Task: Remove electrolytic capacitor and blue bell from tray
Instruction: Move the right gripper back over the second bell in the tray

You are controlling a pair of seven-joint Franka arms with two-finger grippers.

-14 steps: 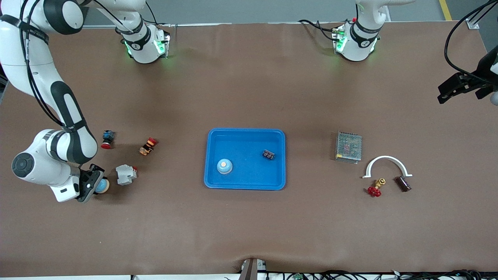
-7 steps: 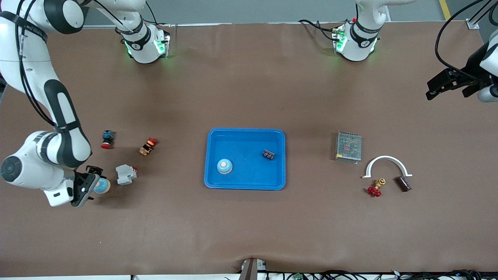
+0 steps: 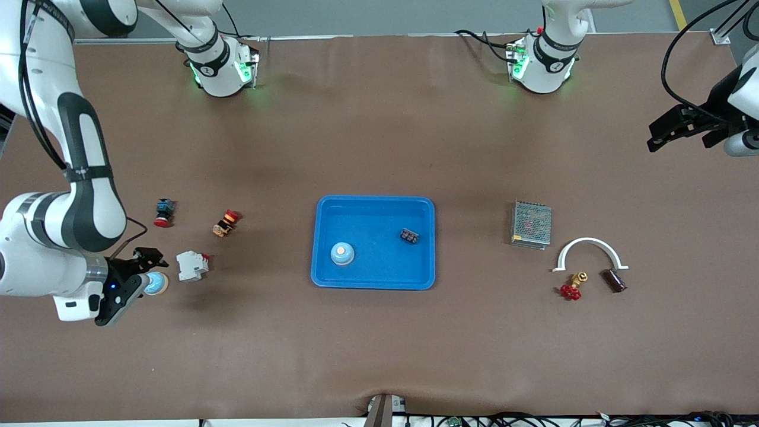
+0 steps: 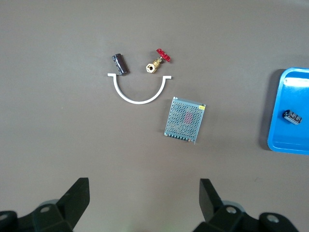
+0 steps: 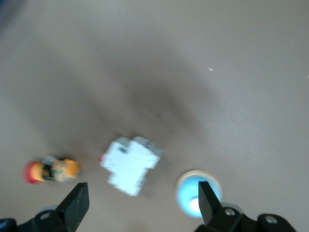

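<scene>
I count two bells — one round, pale-blue dome in the glossy blue tray (image 3: 373, 204), one bell (image 3: 156, 284) on the matte brown table beside my right gripper (image 3: 131, 279), fingers released. Two capacitors: a small dark block (image 3: 408, 235) in the tray, a dark cylinder (image 3: 614, 280) by the white arc bracket (image 3: 589, 243). My left gripper (image 3: 676, 127) hangs spread, empty, over its table end.
</scene>
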